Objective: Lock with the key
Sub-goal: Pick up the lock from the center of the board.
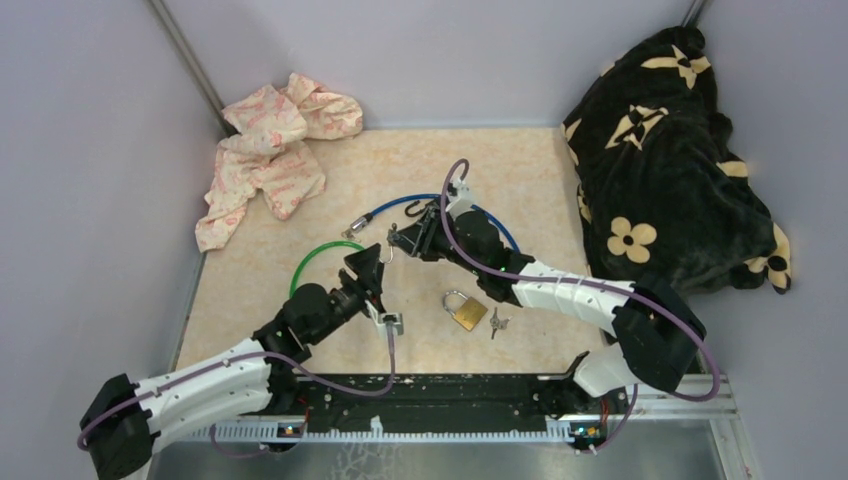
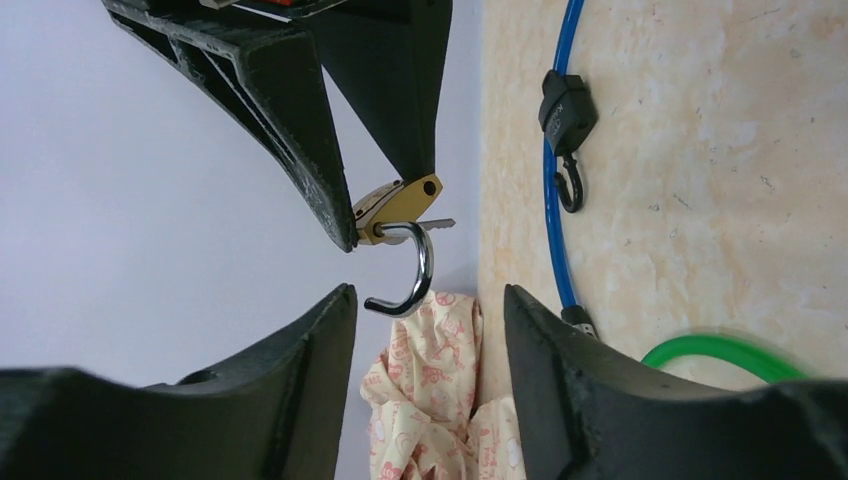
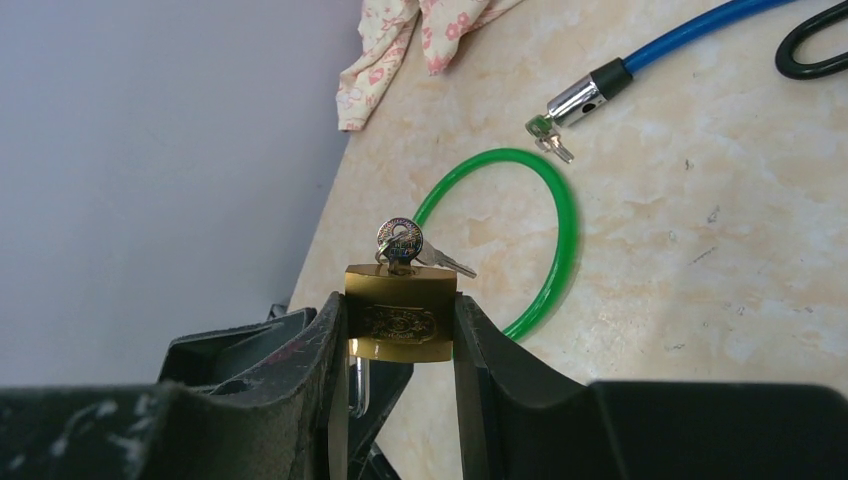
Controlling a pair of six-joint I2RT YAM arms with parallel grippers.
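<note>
1. Left gripper (image 2: 428, 297): jaws wide, empty, facing the open shackle (image 2: 420, 272).
2. Right gripper (image 3: 400, 305): clamped across the brass padlock (image 3: 400, 322), flat sides between the fingers, holding it above the table (image 3: 700, 250); key (image 3: 400, 240) seated in its keyway.
3. Padlock probably dense, rigid, smooth; the thin key is best pinched flat across its bow.
4. Beyond: green cable (image 3: 562, 220), blue cable (image 3: 700, 30).

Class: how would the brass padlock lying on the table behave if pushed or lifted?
The brass padlock looks like solid metal: probably rigid and heavy for its size. Lying flat, it would likely slide, not roll. Its smooth faces may slip.
</note>
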